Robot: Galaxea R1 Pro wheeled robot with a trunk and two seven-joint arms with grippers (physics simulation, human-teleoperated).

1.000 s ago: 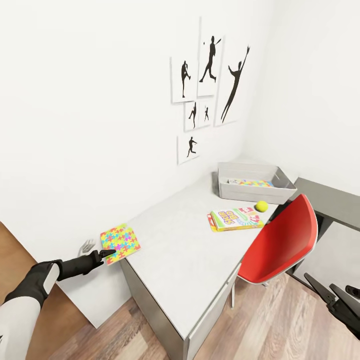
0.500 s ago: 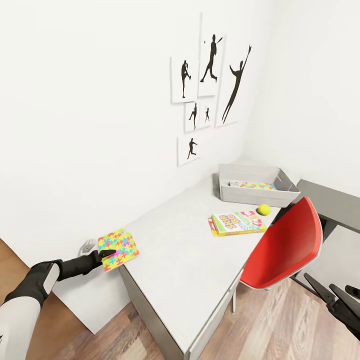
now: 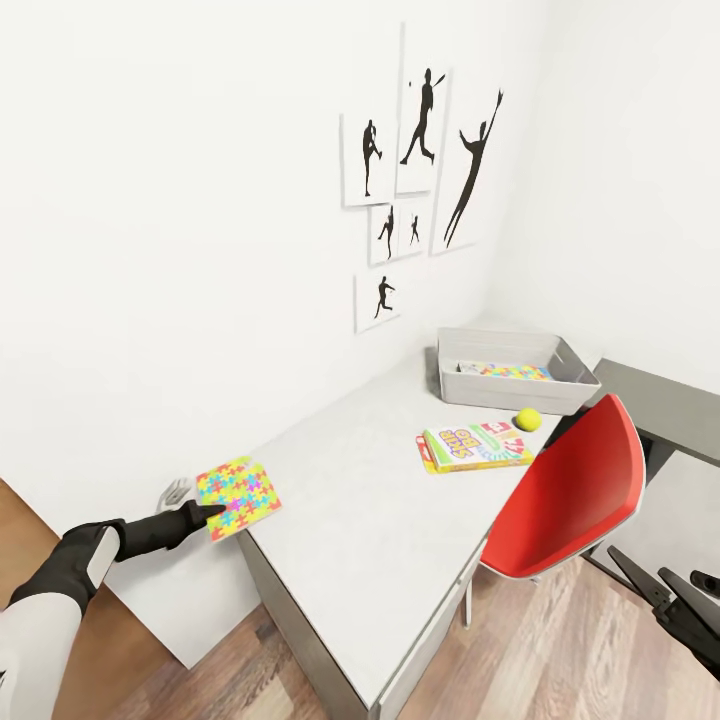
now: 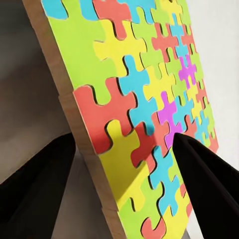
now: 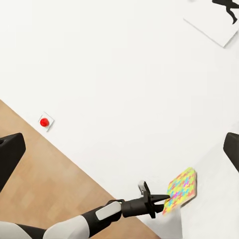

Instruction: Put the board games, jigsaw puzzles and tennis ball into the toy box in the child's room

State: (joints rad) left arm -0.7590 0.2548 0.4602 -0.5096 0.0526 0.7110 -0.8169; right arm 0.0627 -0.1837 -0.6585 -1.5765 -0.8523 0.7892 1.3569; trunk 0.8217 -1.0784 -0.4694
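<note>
A jigsaw puzzle (image 3: 240, 495) with yellow, pink, blue and green pieces hangs over the left end of the table (image 3: 370, 520), slightly tilted. My left gripper (image 3: 212, 514) is open around its near edge, one finger over the printed face and one under it (image 4: 124, 142); the right wrist view shows the same. The grey toy box (image 3: 500, 388) stands at the far end with a second puzzle and a printed box inside. In front of it lie a board game (image 3: 470, 444) and the tennis ball (image 3: 528, 419). My right gripper (image 3: 668, 592) is open, low at the right.
A red chair (image 3: 565, 490) is pushed against the table's right side, close to the board game and ball. A dark-grey cabinet (image 3: 665, 400) stands beyond it. Athlete silhouette pictures hang on the white wall, and wood floor lies below the table's left end.
The puzzle has tipped and slid a little toward my left gripper at the table's end. The view shifted slightly. The right arm has not moved.
</note>
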